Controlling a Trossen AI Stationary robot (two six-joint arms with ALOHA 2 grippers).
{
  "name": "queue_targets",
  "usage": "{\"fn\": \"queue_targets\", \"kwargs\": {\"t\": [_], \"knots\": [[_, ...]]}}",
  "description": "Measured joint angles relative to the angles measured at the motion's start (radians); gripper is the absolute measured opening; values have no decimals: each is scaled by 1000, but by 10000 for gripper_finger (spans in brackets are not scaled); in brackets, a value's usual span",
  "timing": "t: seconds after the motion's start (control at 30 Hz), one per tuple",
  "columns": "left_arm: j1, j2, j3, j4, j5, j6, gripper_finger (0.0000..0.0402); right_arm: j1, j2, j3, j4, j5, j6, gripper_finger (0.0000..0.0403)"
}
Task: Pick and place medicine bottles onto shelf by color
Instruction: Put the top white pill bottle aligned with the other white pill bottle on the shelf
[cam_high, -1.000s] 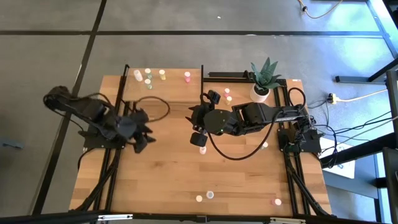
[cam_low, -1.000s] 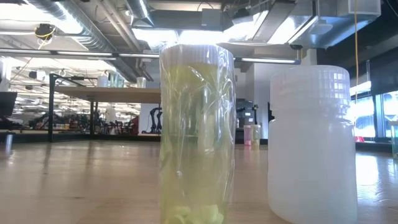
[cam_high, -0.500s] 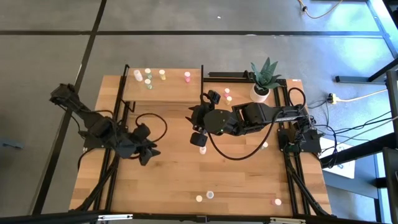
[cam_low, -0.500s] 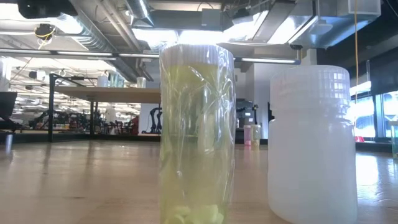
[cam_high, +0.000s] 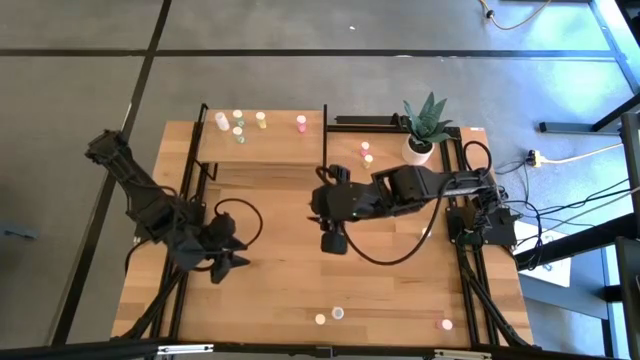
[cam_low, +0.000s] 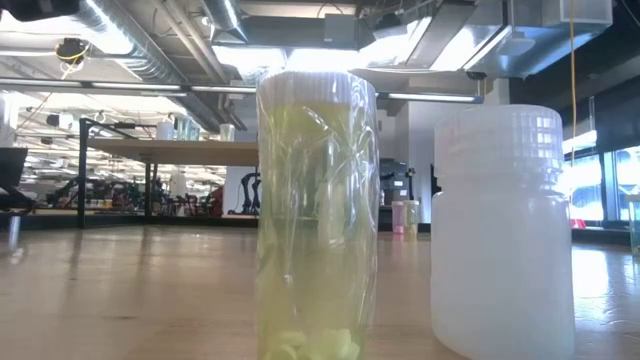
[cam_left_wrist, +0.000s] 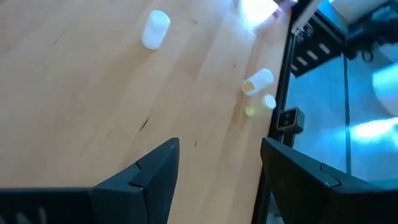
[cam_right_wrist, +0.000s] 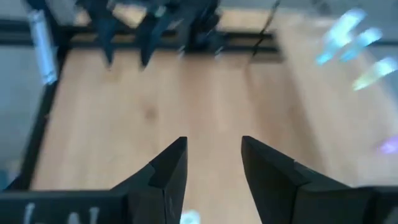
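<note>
Bare worktop (cam_left_wrist: 93, 106) ahead of left fingers (cam_left_wrist: 149, 177); two bottles (cam_left_wrist: 256, 81) beyond, beside a black post (cam_left_wrist: 283, 74).

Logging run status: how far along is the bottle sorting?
Done: several medicine bottles stand on the shelf. In hand: nothing; left end effector and right end effector are open and empty over the table. Left: loose bottles by the near edge.
</note>
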Motion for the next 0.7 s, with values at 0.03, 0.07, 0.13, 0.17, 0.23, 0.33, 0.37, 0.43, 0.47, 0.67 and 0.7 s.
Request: {"fn": "queue_targets", "kwargs": {"t": [0.03, 0.07, 0.13, 0.17, 0.23, 0.33, 0.37, 0.43, 0.47, 0.67, 0.7], "knots": [[-8, 0, 0, 0, -3, 13, 219, 0, 0, 0, -22, -42, 11, 154], [-15, 0, 0, 0, -5, 25, 219, 2, 0, 0, -44, -75, 13, 154], [-30, 0, 0, 0, -6, 44, 219, 10, 3, 0, -69, -99, 15, 154], [-38, 0, 0, 0, -7, 51, 219, 15, 5, 0, -72, -98, 17, 154], [-53, 0, 0, -1, -7, 73, 219, 26, 10, 0, -84, -100, 17, 154], [-73, 0, 0, -1, -7, 99, 219, 45, 19, 0, -83, -102, 1, 154], [-80, 0, 0, -2, -10, 103, 219, 52, 24, 0, -84, -102, -9, 154], [-93, 0, 0, -5, -19, 103, 219, 65, 39, 0, -84, -100, -10, 154], [-99, 0, 0, -6, -25, 104, 219, 71, 47, 0, -84, -100, -9, 154], [-129, 0, 0, -7, -31, 103, 219, 82, 106, 0, -82, -104, 51, 154], [-132, 0, 0, -8, -31, 103, 219, 82, 115, 0, -81, -115, 68, 154]]}}
